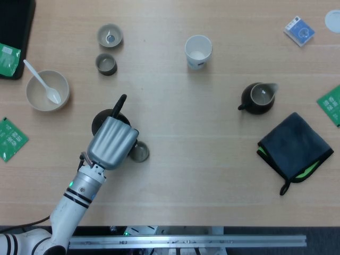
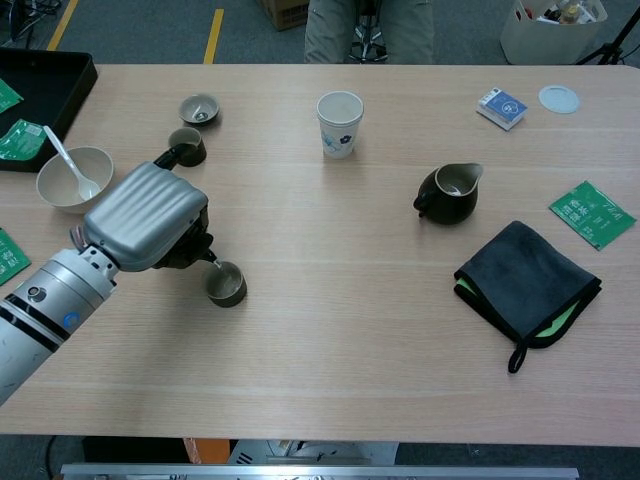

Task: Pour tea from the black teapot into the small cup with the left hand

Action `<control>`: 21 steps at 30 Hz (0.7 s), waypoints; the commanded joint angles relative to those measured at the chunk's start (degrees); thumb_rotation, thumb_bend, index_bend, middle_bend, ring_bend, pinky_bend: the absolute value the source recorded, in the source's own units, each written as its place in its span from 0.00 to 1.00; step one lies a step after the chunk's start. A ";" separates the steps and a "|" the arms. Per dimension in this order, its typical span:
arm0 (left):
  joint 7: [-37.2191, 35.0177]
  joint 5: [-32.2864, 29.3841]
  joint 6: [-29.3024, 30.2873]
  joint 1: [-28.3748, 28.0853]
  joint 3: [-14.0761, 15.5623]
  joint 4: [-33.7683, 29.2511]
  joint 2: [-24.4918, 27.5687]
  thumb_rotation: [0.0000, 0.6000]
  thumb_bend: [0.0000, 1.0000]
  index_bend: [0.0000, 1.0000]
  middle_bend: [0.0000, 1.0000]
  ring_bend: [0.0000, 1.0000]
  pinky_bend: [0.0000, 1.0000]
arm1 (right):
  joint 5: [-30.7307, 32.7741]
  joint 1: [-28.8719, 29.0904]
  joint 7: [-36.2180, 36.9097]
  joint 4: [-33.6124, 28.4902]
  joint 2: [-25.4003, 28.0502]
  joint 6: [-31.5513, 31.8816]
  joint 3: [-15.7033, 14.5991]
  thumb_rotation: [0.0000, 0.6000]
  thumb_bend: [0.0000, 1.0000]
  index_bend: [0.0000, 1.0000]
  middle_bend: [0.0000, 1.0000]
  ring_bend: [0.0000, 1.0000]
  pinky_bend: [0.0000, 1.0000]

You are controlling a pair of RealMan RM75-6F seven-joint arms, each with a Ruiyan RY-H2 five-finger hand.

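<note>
One black teapot (image 1: pixel 106 118) sits tilted in the grasp of the left hand (image 1: pixel 112 142), near the left part of the wooden table (image 1: pixel 202 175). One of the hand's black fingers sticks up and away past the hand in the head view, and the chest view shows the pot's spout dipped toward the small cup (image 2: pixel 225 284). That cup stands just beside the hand, to its right, with the spout right over its rim. The hand's silver back covers most of the pot, so most of the fingers are hidden; the pot is plainly held by it. The right hand shows in neither view.

Further back on the left stand two more little cups, one dark (image 1: pixel 106 64) and one lighter (image 1: pixel 110 35), close together. Left of them is a pale bowl (image 1: pixel 47 91) with a white spoon (image 1: pixel 42 82) lying in it. A paper cup (image 1: pixel 198 52) stands near the middle of the far side. To the right is a dark pitcher (image 1: pixel 258 98), and nearer the front edge a folded dark cloth (image 1: pixel 295 146) with a green lining. Green packets (image 1: pixel 10 138) lie at both side edges, a blue and white packet (image 1: pixel 299 31) and a white disc (image 2: pixel 559 98) sit at the far right corner, and a black tray (image 2: pixel 40 88) occupies the far left corner.
</note>
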 commanded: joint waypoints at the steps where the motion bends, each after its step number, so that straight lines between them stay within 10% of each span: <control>1: 0.10 0.59 -0.09 0.14 0.14 0.31 -0.03 1.00 0.44 0.99 1.00 0.89 0.09 | 0.00 -0.01 -0.03 -0.02 0.01 0.00 0.00 1.00 0.01 0.47 0.39 0.27 0.28; 21: -1.19 2.60 -1.65 0.77 -0.57 1.17 0.84 1.00 0.44 0.99 1.00 0.89 0.09 | -0.14 0.01 -0.72 -0.75 0.26 0.13 0.08 1.00 0.01 0.47 0.39 0.27 0.28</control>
